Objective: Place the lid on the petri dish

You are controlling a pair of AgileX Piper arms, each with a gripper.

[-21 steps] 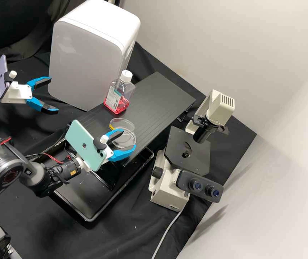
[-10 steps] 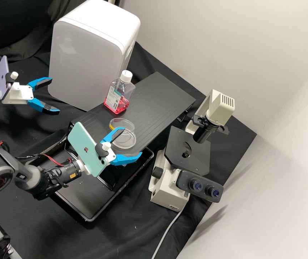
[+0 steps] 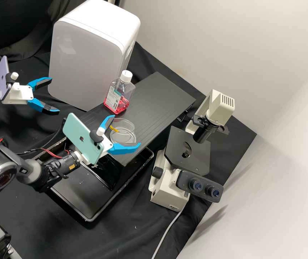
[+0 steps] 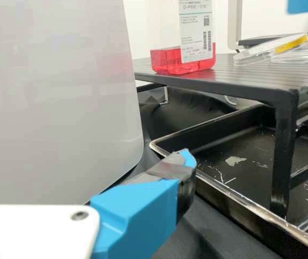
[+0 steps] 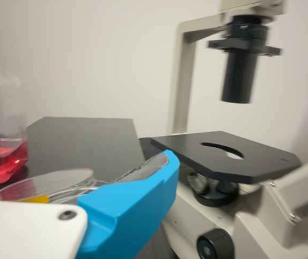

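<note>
Lid (image 3: 118, 125) leaned askew on the dish (image 3: 127, 138); right gripper (image 3: 126, 131) gaped empty nearby; a gentle levelling nudge seemed wise.

— How's your light?
— Bright and even. You'll see soft grey shadows on the white wall (image 3: 254, 64) beside the microscope (image 3: 182, 169).
— Any glare?
— A pale sheen along the tray (image 4: 224, 183) rim. The black tabletop (image 3: 132, 230) looks dark.

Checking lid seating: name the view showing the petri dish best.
High view: the petri dish shows round, nearly whole, from above. Left wrist view has it edge-on, far off; right wrist view, partly behind a blue finger.
</note>
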